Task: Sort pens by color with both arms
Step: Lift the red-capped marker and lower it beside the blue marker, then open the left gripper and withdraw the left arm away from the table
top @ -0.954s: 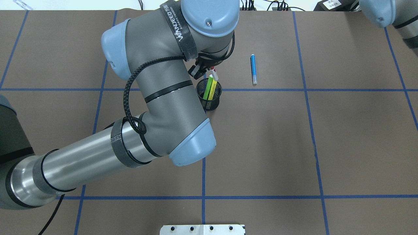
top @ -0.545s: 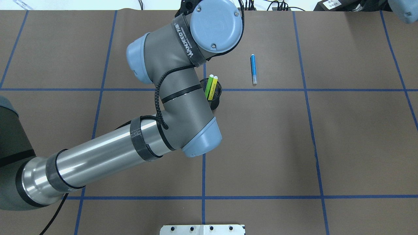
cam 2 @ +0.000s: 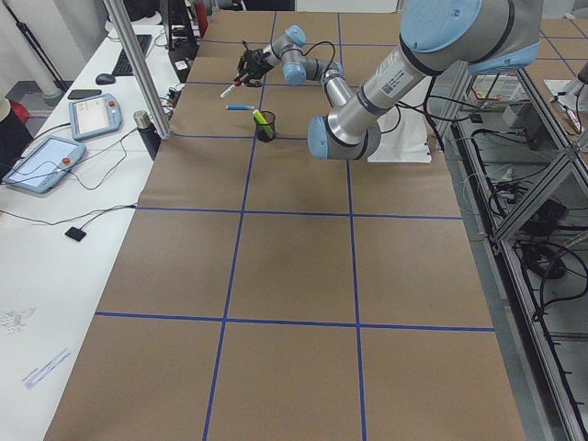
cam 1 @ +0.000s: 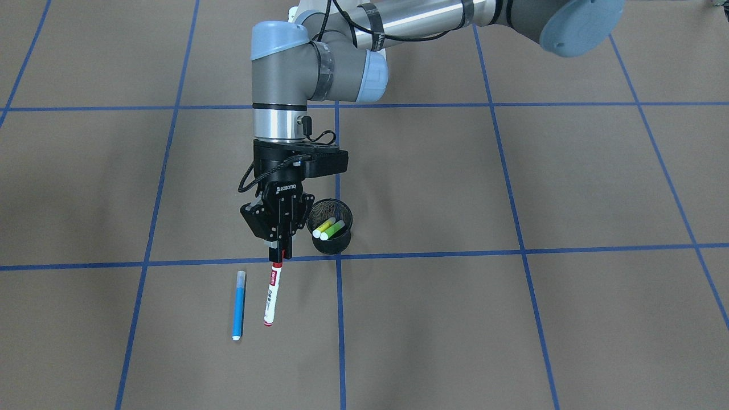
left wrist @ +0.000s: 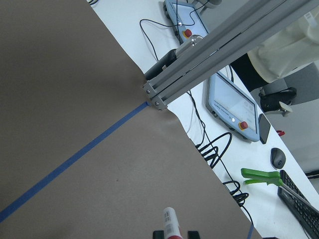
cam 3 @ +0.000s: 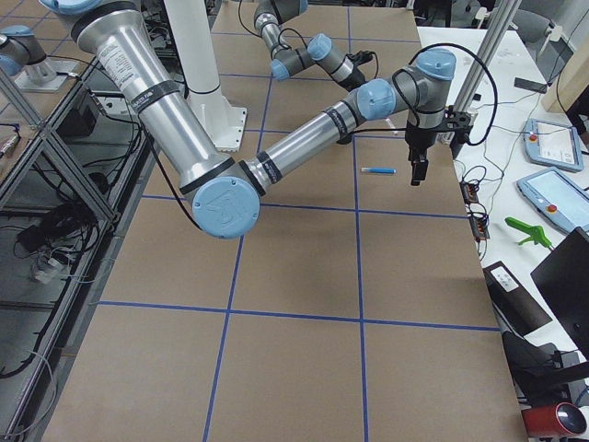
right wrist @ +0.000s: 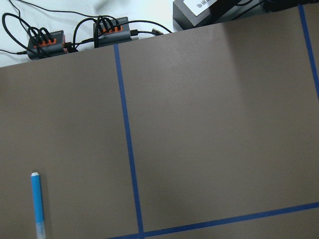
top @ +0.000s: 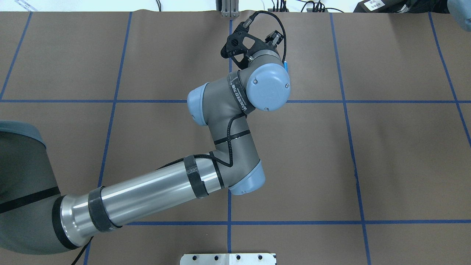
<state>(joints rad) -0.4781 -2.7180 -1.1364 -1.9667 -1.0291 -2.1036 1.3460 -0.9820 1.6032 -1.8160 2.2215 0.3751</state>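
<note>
Placement step, judging by the red-capped marker in hand.
Front view: clamps left gripper (cam 1: 277, 250) on white-barrelled, red-capped marker (cam 1: 271, 296), hung just beside slim blue marker (cam 1: 239, 304); light green marker (cam 1: 336, 229) and yellow marker (cam 1: 323, 228) in black mesh cup (cam 1: 333, 244). Overhead: hides grasp under wrist; right gripper unseen. Next, likely: lower, release.

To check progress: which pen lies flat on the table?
The blue pen; the red-capped pen hangs from the left gripper, the green pen and yellow pen stand in the mesh cup.

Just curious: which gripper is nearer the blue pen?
Left. The left gripper, holding a red-capped pen, hangs beside the blue pen; the right gripper is farther off, open.
</note>
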